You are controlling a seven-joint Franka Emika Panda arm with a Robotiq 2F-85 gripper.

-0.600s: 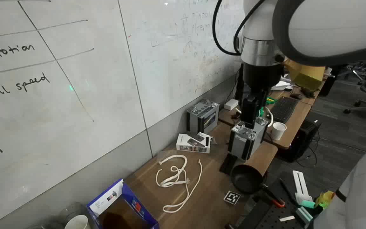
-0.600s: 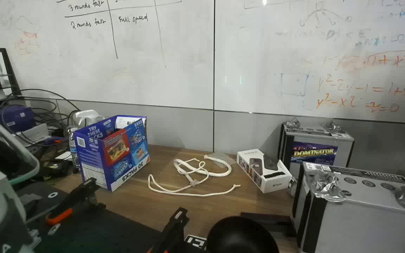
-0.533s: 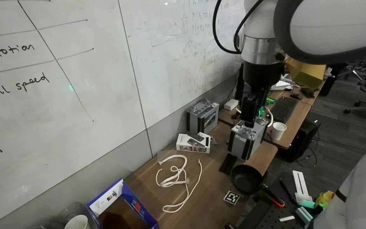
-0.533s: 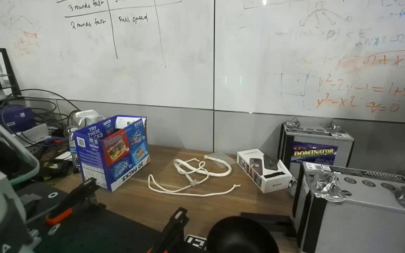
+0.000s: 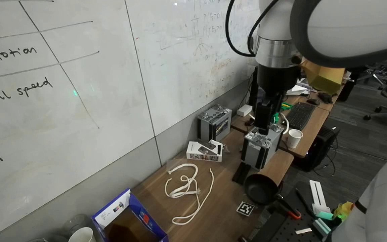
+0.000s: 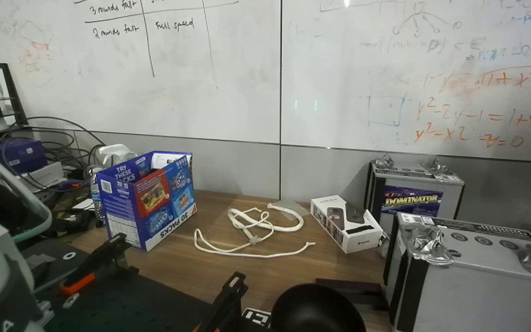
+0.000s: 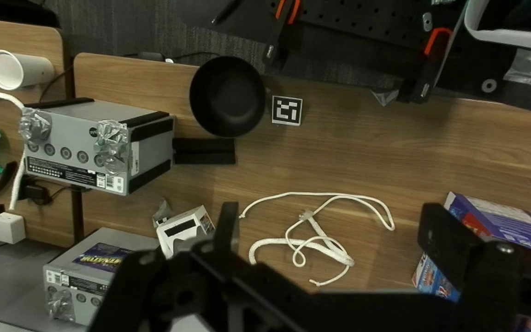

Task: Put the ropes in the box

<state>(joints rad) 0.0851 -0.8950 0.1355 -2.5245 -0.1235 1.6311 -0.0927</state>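
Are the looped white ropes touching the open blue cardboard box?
Apart. In an exterior view, bare brown wooden tabletop separates the looped white ropes from the open blue cardboard box.

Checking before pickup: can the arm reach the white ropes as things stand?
Probably yes: the gripper stands open, and the white ropes lie mostly uncovered on the table, with nothing visible between them.

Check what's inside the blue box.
In an exterior view, the blue box shows a brown interior and a dark patch I cannot identify; the white ropes lie outside it. The picture's edge cuts off the rest. In the wrist view, the gripper covers part of the box.
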